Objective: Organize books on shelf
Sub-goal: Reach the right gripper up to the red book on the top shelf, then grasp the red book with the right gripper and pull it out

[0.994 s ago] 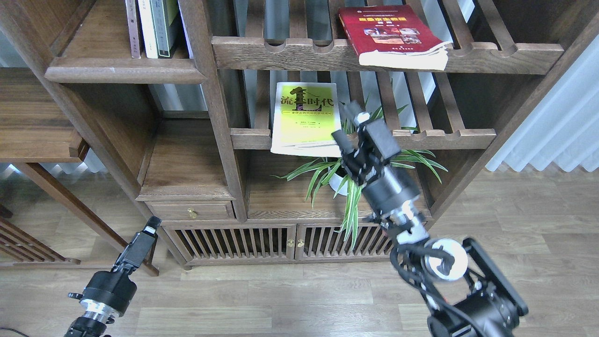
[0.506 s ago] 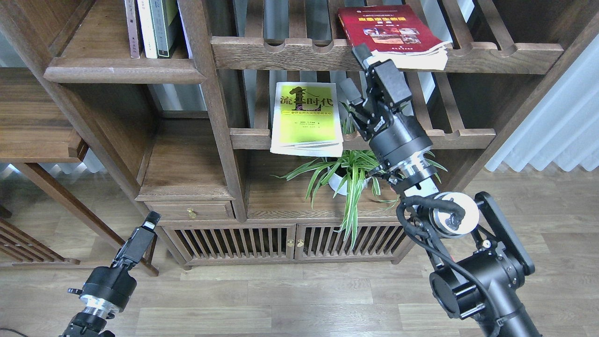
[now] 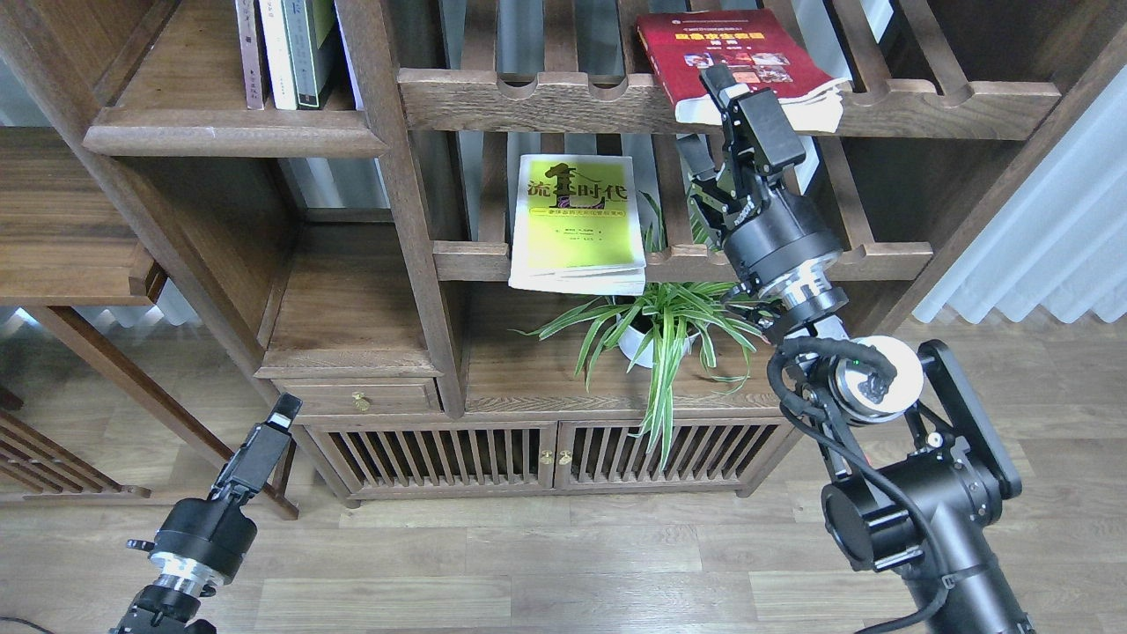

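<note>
Since a second ago the right arm has risen from the plant [image 3: 656, 330] to the red book [image 3: 735, 62] overhanging the upper slatted rack [image 3: 528, 97]. The right gripper [image 3: 711, 119] has fingers apart. The paperback looks light and floppy; grip its overhanging front edge.

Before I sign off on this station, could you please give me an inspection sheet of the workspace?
Surface: solid shelf, upper left, holds upright books.
Job's things: red book overhangs the top slatted rack; yellow-green book overhangs the lower rack.
Clutter: potted plant below.
Grippers: right tool open at the red book's front edge; left tool low, state unclear.
Cables: black cable on right arm.
Surroundings: wood floor, curtain.
</note>
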`<state>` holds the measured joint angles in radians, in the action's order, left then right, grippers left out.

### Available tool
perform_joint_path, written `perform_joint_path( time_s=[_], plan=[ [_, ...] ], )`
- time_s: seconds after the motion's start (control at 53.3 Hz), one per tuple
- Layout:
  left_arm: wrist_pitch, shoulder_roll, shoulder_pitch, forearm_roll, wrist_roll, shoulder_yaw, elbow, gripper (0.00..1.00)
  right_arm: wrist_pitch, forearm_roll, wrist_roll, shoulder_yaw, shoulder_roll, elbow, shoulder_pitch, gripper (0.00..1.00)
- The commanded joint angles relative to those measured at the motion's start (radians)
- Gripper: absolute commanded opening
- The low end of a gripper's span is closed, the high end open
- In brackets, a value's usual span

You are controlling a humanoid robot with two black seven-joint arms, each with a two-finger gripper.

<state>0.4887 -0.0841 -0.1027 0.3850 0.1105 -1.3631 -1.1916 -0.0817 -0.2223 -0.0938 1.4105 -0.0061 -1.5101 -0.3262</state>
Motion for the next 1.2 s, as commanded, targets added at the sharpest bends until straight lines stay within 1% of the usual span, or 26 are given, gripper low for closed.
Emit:
perform_joint_path(
  time_s=[0.0, 0.019, 0.056, 0.15, 0.225, 0.263, 0.281, 0.319, 0.394, 0.469, 0.525, 0.6, 0.694, 0.713, 0.732, 0.844, 0.938, 1.069, 1.182],
  plan=[
    [0.0, 0.003, 0.0, 0.0, -0.003, 0.001, 0.0, 1.0, -0.004, 0.0, 0.002, 0.01, 0.0, 0.014, -0.028, 0.93],
    [0.0, 0.003, 0.0, 0.0, -0.003, 0.001, 0.0, 1.0, -0.004, 0.001, 0.002, 0.011, 0.0, 0.014, -0.03, 0.92],
    [0.0, 0.004, 0.0, 0.0, -0.003, 0.001, 0.0, 1.0, -0.004, 0.001, 0.003, 0.021, 0.0, 0.014, -0.033, 0.87],
    [0.0, 0.006, 0.0, 0.0, -0.003, 0.001, 0.0, 1.0, -0.004, 0.0, 0.003, 0.045, 0.005, 0.027, -0.034, 0.78],
    [0.0, 0.004, 0.001, 0.0, -0.003, 0.001, 0.0, 1.0, -0.004, 0.0, 0.005, 0.05, 0.003, 0.036, -0.034, 0.75],
    [0.0, 0.004, 0.001, 0.0, -0.003, 0.001, 0.0, 1.0, -0.004, 0.0, 0.006, 0.051, 0.003, 0.036, -0.034, 0.69],
    [0.0, 0.004, 0.001, 0.0, -0.005, 0.001, 0.0, 1.0, -0.004, 0.0, 0.006, 0.051, 0.002, 0.036, -0.034, 0.68],
    [0.0, 0.004, 0.001, 0.0, -0.003, 0.001, 0.0, 1.0, -0.004, -0.002, 0.006, 0.051, 0.002, 0.036, -0.033, 0.62],
    [0.0, 0.004, 0.001, 0.0, -0.003, 0.001, 0.0, 1.0, -0.004, 0.0, 0.006, 0.051, 0.002, 0.036, -0.033, 0.58],
    [0.0, 0.004, 0.001, 0.0, -0.003, 0.001, 0.0, 1.0, -0.004, 0.0, 0.006, 0.051, 0.002, 0.036, -0.033, 0.48],
    [0.0, 0.003, 0.001, 0.0, -0.003, -0.001, 0.0, 1.0, -0.004, 0.0, 0.006, 0.051, 0.002, 0.036, -0.033, 0.45],
    [0.0, 0.003, 0.001, 0.0, -0.003, -0.001, -0.003, 1.0, -0.006, 0.0, 0.006, 0.051, 0.0, 0.037, -0.033, 0.37],
    [0.0, 0.003, 0.001, 0.0, -0.003, -0.001, -0.006, 1.0, -0.006, 0.001, 0.006, 0.051, 0.0, 0.039, -0.03, 0.32],
    [0.0, 0.003, 0.001, 0.0, -0.003, -0.001, -0.006, 1.0, -0.006, 0.0, 0.006, 0.051, 0.0, 0.041, -0.028, 0.29],
    [0.0, 0.003, 0.001, 0.0, -0.003, -0.001, -0.008, 1.0, -0.006, 0.001, 0.008, 0.053, 0.0, 0.042, -0.025, 0.23],
    [0.0, 0.003, 0.001, 0.0, -0.003, -0.002, -0.011, 1.0, -0.004, -0.002, 0.034, 0.054, 0.002, 0.042, -0.022, 0.14],
    [0.0, 0.003, 0.001, 0.0, -0.003, -0.002, -0.013, 1.0, 0.003, -0.006, 0.049, 0.056, 0.003, 0.036, -0.017, 0.11],
    [0.0, 0.003, 0.001, 0.0, -0.003, -0.001, -0.013, 1.0, 0.01, -0.032, 0.075, 0.094, 0.006, -0.005, -0.01, 0.11],
    [0.0, 0.003, 0.005, 0.0, -0.003, -0.001, -0.013, 1.0, 0.011, -0.094, 0.078, 0.136, 0.006, -0.071, 0.024, 0.11]
  ],
)
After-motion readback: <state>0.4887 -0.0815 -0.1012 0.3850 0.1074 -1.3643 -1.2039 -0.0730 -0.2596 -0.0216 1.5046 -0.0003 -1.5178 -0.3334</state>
